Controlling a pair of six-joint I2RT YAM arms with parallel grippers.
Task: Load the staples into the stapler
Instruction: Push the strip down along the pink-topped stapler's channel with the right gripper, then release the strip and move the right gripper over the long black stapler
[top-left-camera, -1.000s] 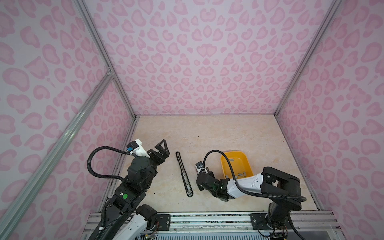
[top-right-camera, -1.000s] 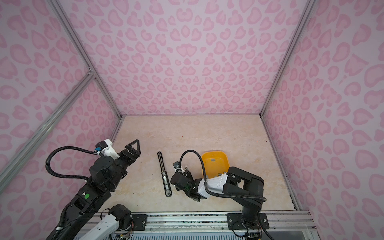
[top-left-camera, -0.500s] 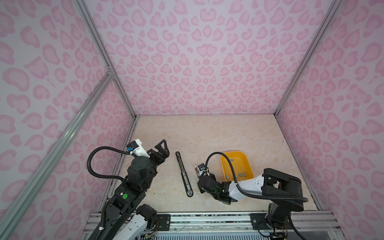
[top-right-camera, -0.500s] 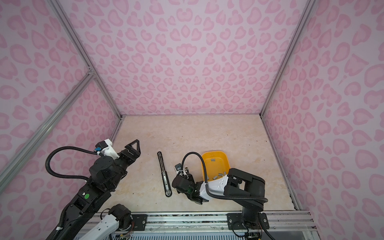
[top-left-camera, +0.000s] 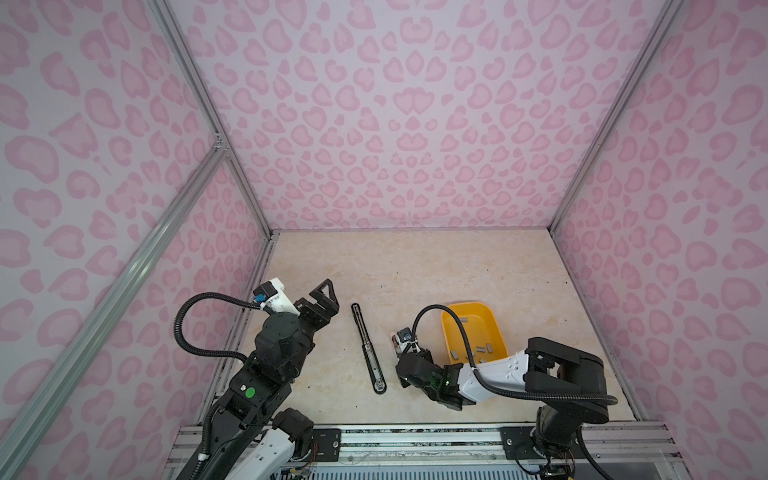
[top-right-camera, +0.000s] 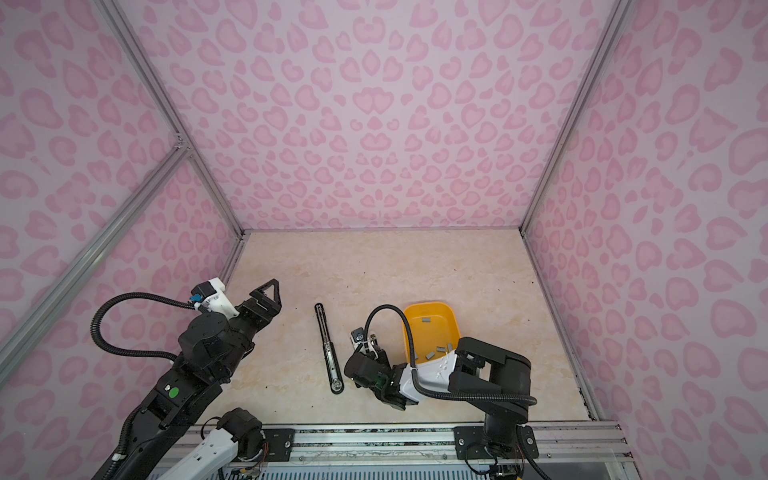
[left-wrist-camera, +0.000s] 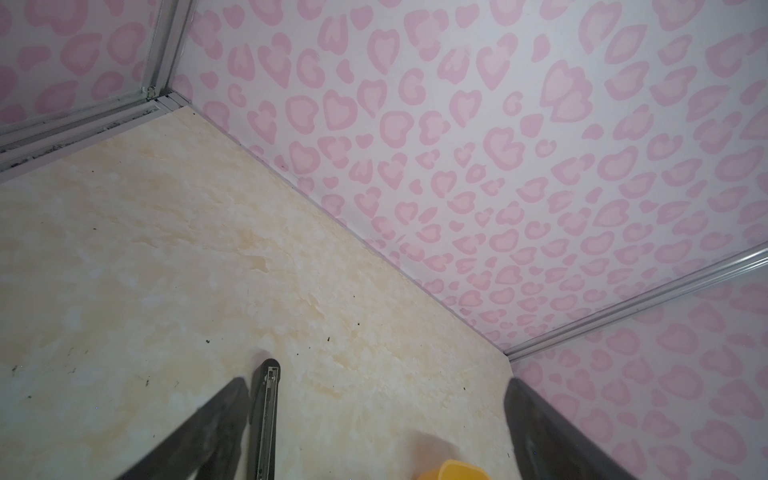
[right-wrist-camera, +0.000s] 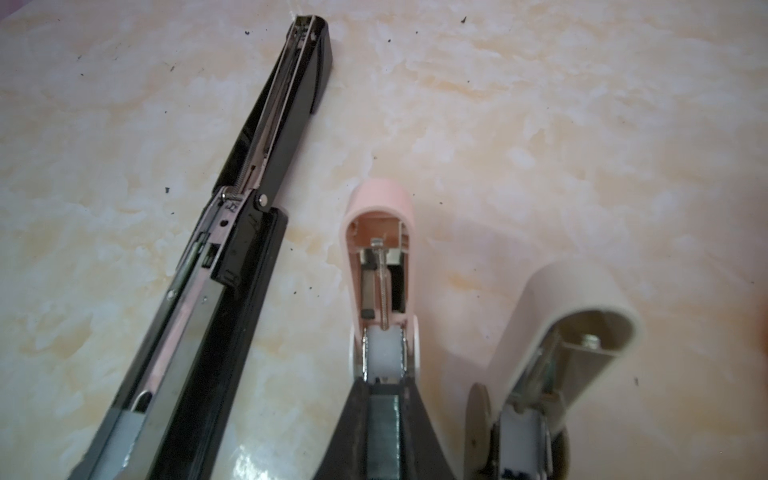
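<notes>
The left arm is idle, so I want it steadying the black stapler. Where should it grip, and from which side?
Probably the far half of the black stapler, from straight above, left gripper spanning its narrow width: it lies opened flat, long and thin, and that end is clear of the right gripper.

Black-and-white arms (top-left-camera: 490, 372) — ribbed cables (top-left-camera: 178, 328) (green dots (top-left-camera: 249, 392)).

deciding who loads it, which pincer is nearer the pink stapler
Right. The right pincer is down over the opened pink stapler, a staple strip between its fingers; the left pincer hangs open beyond the black stapler, well away.
</notes>
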